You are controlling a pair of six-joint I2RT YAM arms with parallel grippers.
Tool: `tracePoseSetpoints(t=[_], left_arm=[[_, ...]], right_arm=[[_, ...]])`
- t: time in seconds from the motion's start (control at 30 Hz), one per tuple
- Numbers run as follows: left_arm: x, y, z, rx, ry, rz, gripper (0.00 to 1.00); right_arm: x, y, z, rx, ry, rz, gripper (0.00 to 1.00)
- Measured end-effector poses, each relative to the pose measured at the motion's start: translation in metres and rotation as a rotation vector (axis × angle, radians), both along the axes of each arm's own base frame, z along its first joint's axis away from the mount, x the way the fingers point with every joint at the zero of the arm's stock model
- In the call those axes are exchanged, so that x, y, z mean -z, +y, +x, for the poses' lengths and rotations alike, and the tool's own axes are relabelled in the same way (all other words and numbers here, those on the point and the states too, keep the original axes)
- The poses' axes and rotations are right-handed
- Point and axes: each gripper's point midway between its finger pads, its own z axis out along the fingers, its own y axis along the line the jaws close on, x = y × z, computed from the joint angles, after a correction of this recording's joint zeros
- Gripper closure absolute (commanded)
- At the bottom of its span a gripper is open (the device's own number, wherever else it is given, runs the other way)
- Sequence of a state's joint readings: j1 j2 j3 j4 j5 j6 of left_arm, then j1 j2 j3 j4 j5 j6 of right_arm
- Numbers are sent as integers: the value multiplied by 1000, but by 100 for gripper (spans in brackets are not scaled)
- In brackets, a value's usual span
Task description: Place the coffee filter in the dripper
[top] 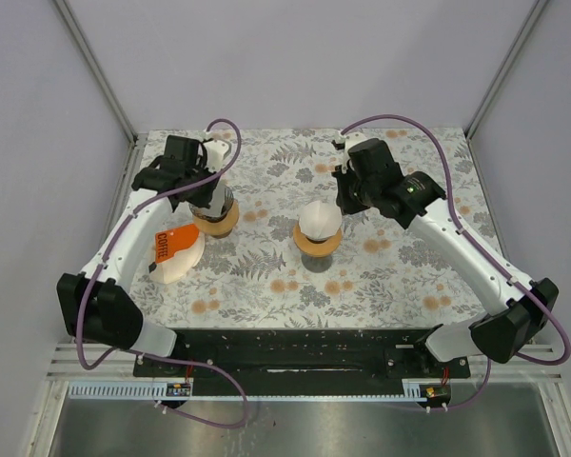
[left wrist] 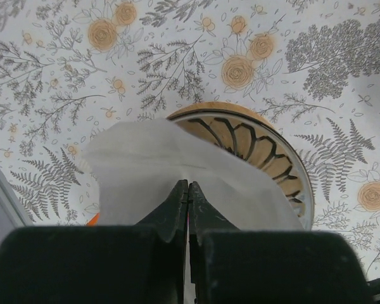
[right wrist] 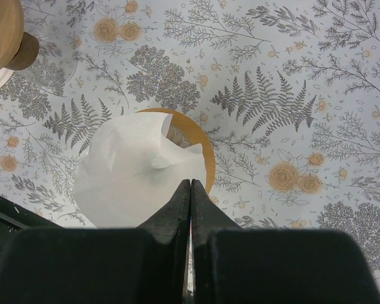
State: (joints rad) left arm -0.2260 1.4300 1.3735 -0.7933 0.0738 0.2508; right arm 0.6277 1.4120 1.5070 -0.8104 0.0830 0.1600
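White arms (top: pixel 124 243), black joints (top: pixel 100 307), looping purple cables (top: pixel 390 118).

A creased white paper coffee filter (left wrist: pixel 139 164) is pinched at its near edge in the shut left hand (left wrist: pixel 188 185). It hides the near-left rim of a ribbed glass dripper with a wooden collar (left wrist: pixel 259 152), which stands upright just ahead of that hand. A second white paper filter (right wrist: pixel 126 171) sits as a rumpled cone over another wooden-collared dripper (right wrist: pixel 202 149), right before the shut right hand (right wrist: pixel 190 184).

Floral-patterned tablecloth (top: pixel 400 276); orange COFFEE-labelled pack (top: pixel 168 245) lying near left edge.
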Motion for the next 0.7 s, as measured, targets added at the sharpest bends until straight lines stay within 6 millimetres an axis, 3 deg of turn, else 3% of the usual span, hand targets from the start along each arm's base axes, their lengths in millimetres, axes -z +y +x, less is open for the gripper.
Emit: tracePoseSetpoints(t=[0.3, 0.7], left_arm=[[56, 1, -1, 12, 140, 35, 100], [61, -2, 8, 24, 133, 32, 100]], right_arm=[[2, -3, 1, 5, 1, -8, 100], [8, -5, 0, 7, 11, -17, 100]])
